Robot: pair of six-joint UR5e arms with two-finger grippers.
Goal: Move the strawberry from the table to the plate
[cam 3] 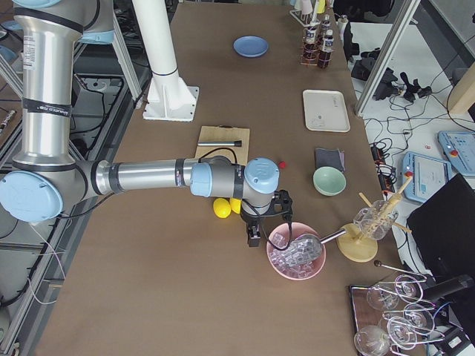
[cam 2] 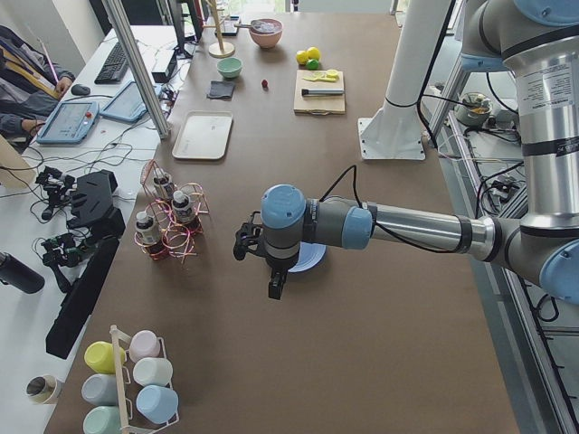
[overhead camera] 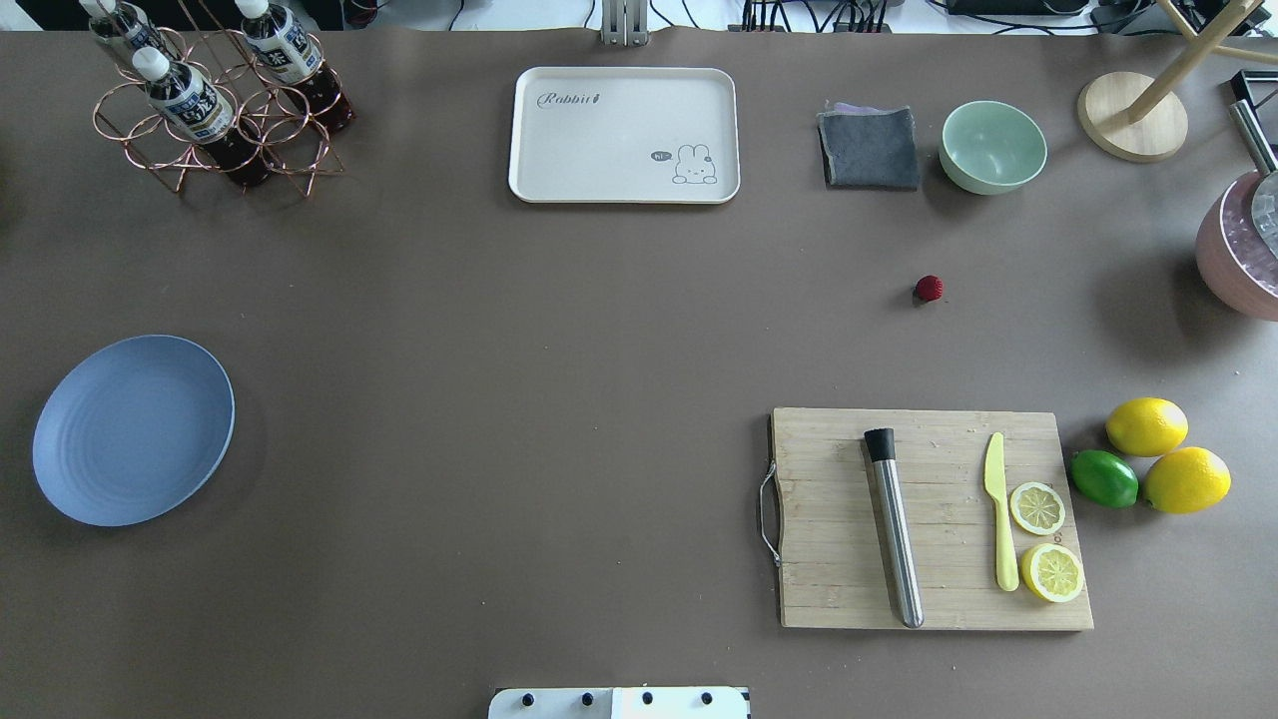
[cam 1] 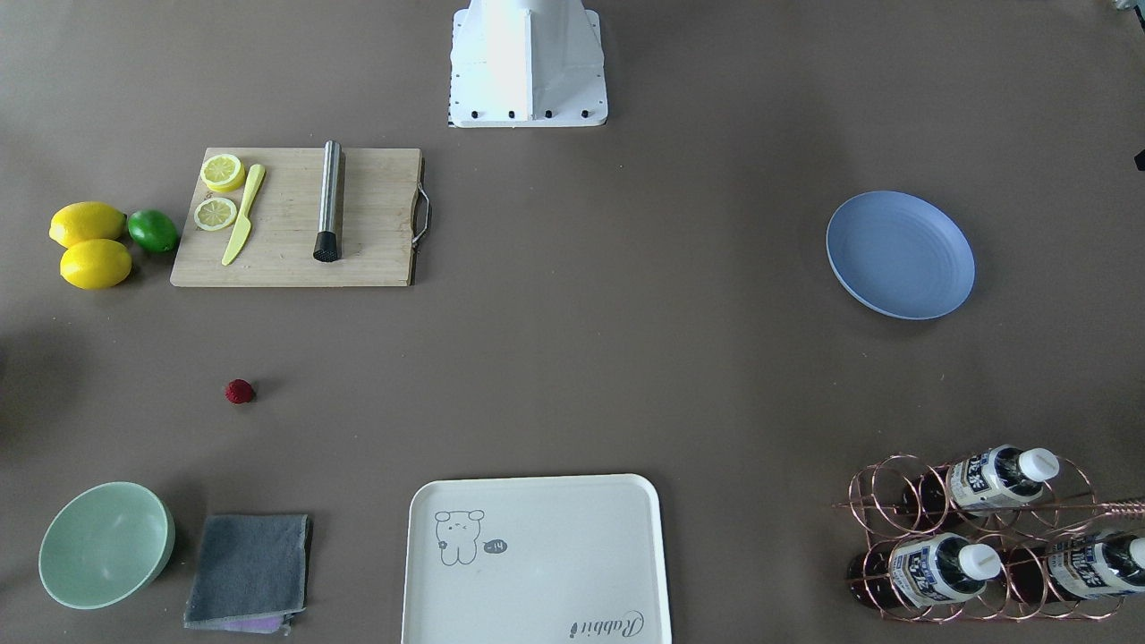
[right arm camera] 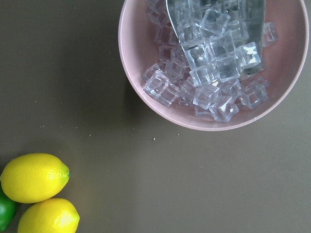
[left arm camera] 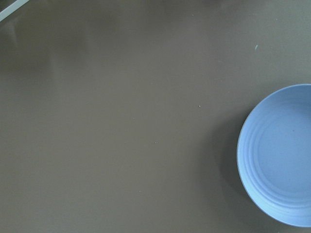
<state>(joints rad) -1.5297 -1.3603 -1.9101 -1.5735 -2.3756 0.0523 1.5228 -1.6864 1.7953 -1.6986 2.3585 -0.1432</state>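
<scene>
Overhead exterior view: the strawberry lies alone on the bare desk, on the robot's right side and toward the far edge. A grey cloth and a mint-green bowl sit near it, closer to that edge. A wooden cutting board lies nearer the robot. The blue plate is well apart, on the desk's left side. The left hand hangs above the desk beside the plate. The right hand hangs at the right end, between two lemons and a pink bowl of ice cubes. I cannot tell if either hand is open or closed.
</scene>
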